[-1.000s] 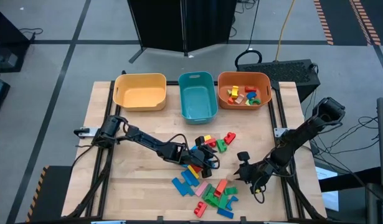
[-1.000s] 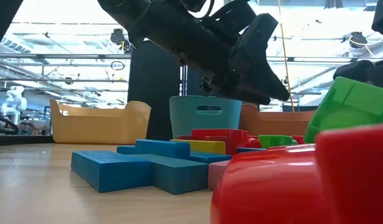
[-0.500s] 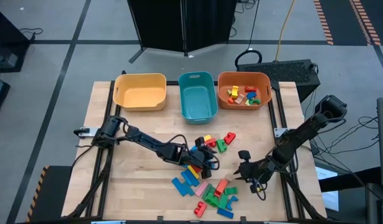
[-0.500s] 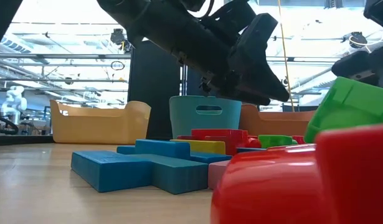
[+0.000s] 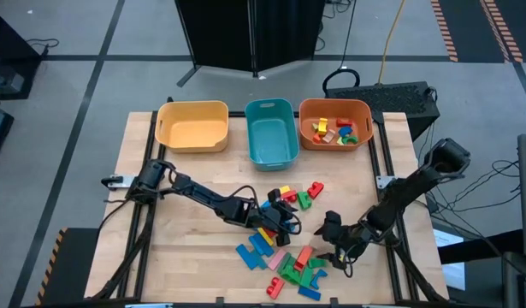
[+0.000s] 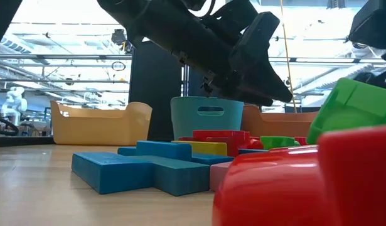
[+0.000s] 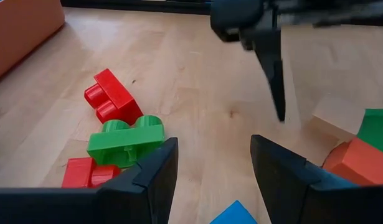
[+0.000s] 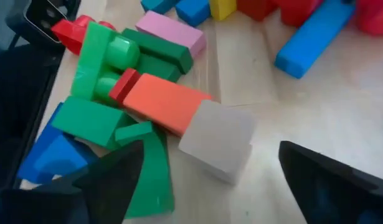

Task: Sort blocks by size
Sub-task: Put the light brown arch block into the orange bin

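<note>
the right gripper (image 5: pixel 333 240) hangs low over the near right part of the table with its fingers spread wide and nothing between them. in its wrist view an orange block (image 8: pixel 165 104) lies straight ahead between the 2 dark fingers, its long axis slanting across the gap rather than along it, with a pale grey cube (image 8: pixel 217 140) touching its nearer end. my guess is that one of these 2 is the next pick. the grey cube sits more squarely in the opening, while the orange block would need the wrist turned to take it across its narrow side. green blocks (image 8: pixel 104 84) and a pink block (image 8: pixel 170 33) crowd the far side, so there is little room to close without nudging neighbours.

the left gripper (image 5: pixel 284 216) hovers just above the upper part of the same heap, jaws partly open and empty, with a green block (image 7: pixel 125 139) and a red block (image 7: pixel 113 96) ahead of it on bare wood. the right arm is the nearer one to the orange block.

the surface is pale wooden planking. at the far edge stand 3 bins: a yellow bin (image 5: pixel 192 126) and a teal bin (image 5: pixel 272 131), both showing no blocks, and an orange bin (image 5: pixel 334 124) already holding several small pieces. the rest of the blocks (image 5: pixel 280 257) remain loose near the front edge, so sorting looks early. beyond the table is grey floor with cables
</note>
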Tool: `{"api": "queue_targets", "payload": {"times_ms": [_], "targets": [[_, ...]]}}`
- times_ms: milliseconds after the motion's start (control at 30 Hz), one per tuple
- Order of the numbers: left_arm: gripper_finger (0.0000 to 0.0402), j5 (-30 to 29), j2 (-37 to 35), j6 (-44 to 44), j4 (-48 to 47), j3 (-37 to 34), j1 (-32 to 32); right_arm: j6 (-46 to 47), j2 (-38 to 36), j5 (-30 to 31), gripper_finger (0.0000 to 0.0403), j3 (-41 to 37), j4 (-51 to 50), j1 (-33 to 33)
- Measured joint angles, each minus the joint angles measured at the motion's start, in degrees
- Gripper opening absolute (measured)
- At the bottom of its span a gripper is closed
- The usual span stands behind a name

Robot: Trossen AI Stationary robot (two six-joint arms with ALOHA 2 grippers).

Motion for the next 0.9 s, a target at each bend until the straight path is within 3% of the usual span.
{"api": "queue_targets", "payload": {"times_ms": [200,400,900], "targets": [[0.0192,0.0,0.0,0.0,0.0,0.0,-0.1,3.5,3.7,8.6,0.0375,0.0,1.0,-0.4],[0.0192,0.0,0.0,0.0,-0.3,0.0,-0.1,5.1,3.7,9.0,0.0358,0.0,-0.7,-0.4],[0.0192,0.0,0.0,0.1,-0.4,0.0,-0.1,3.0,3.7,9.1,0.0137,0.0,-0.8,-0.4]]}}
